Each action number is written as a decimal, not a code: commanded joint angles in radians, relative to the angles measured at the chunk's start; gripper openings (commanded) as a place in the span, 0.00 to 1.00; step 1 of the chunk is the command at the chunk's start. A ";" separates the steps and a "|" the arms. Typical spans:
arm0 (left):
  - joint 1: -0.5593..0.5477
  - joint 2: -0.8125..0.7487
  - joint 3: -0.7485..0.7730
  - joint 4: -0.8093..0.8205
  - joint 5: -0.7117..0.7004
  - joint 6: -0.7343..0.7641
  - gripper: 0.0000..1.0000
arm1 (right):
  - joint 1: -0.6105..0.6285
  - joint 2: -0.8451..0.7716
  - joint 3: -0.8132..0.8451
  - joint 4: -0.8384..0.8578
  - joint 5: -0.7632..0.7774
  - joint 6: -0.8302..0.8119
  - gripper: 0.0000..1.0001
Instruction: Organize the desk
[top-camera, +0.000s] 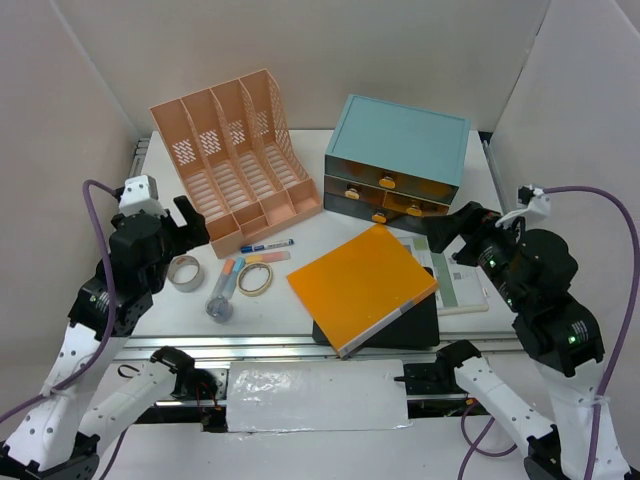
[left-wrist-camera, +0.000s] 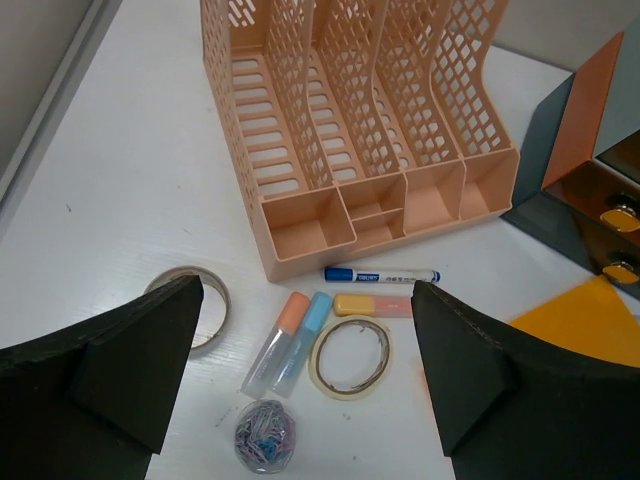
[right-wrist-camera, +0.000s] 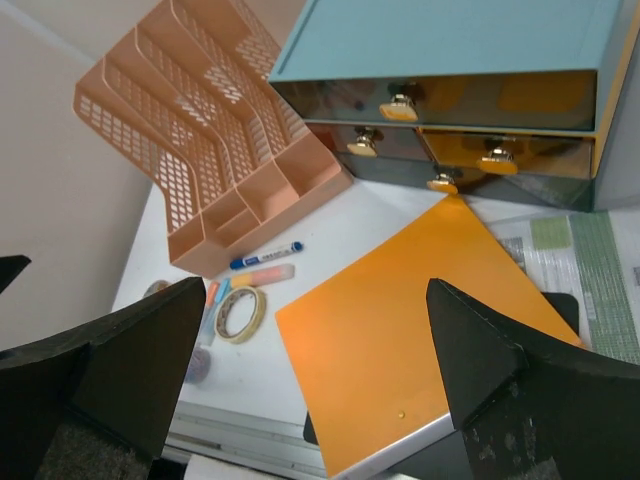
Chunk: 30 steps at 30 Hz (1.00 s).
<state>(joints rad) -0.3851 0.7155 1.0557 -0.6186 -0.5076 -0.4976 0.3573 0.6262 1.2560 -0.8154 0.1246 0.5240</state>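
Nearest, the left gripper (left-wrist-camera: 305, 305) and right gripper (right-wrist-camera: 315, 300) both hang with jaws spread wide, holding nothing, above the desk (top-camera: 330, 225) (the white tabletop under everything). Beyond them lie an orange folder (top-camera: 362, 285), a tape ring (top-camera: 254, 279), two glue sticks (top-camera: 228, 277) and a blue marker (top-camera: 268, 245). Farthest back stand the pink file organizer (top-camera: 235, 150) and the teal drawer cabinet (top-camera: 397, 155).

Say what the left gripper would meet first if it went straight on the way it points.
Probably the pink organizer; depth is unclear.
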 joint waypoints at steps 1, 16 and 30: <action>-0.005 0.001 0.010 0.026 0.004 0.013 1.00 | 0.000 0.009 -0.030 0.087 -0.051 -0.002 1.00; -0.006 0.028 0.016 0.048 0.177 0.022 1.00 | -0.001 0.018 -0.053 0.078 -0.056 0.022 1.00; -0.237 0.182 -0.187 0.383 0.660 -0.378 0.98 | -0.001 -0.003 -0.044 0.071 -0.036 0.034 1.00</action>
<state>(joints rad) -0.4831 0.8474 0.9409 -0.4194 0.0818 -0.7395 0.3573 0.6220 1.1999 -0.7780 0.0757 0.5537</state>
